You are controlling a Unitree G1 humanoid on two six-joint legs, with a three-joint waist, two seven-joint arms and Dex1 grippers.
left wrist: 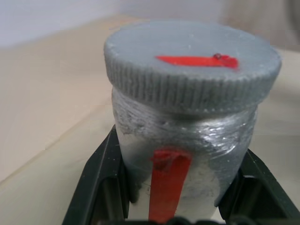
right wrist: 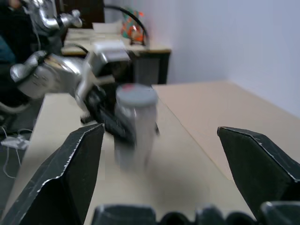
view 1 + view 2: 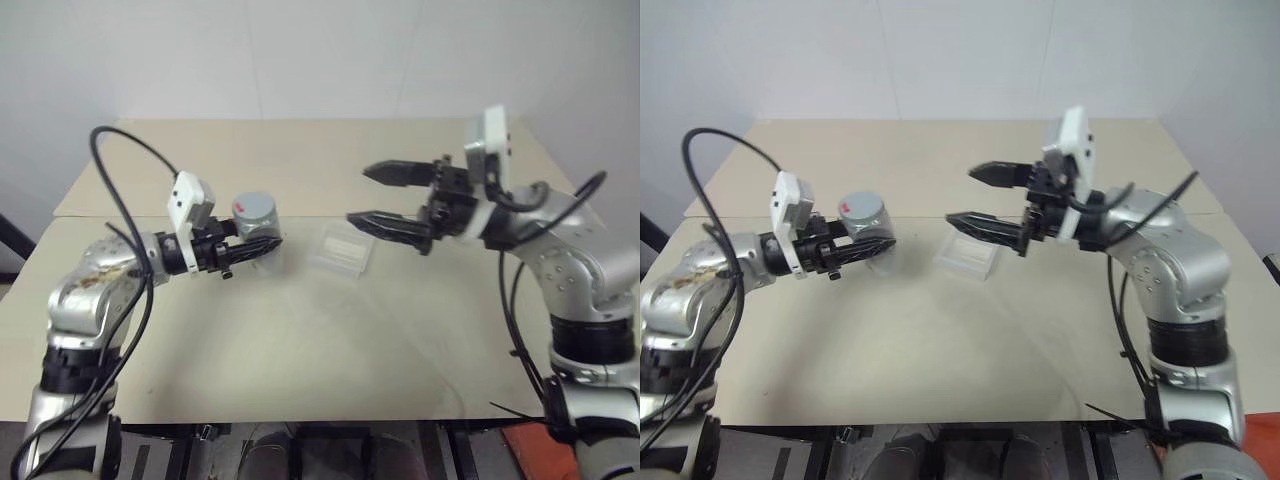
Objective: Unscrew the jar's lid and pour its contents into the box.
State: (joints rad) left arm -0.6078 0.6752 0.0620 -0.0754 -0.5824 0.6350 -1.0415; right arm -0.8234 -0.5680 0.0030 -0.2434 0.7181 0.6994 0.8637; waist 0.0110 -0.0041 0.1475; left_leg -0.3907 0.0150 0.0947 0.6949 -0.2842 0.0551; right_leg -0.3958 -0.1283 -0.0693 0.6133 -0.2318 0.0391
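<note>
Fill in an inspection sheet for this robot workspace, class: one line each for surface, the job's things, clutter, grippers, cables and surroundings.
Surface: beige table.
Job's things: jar upright, held off the table, lid on with a red mark; clear box on the table between the arms; contents not visible.
Clutter: nothing seen.
Grippers: left gripper shut on the jar's body; right gripper open, pointing toward the jar, apart from it.
Cables: black cable looping over the left arm; another along the right arm.
Surroundings: pale wall behind.
</note>
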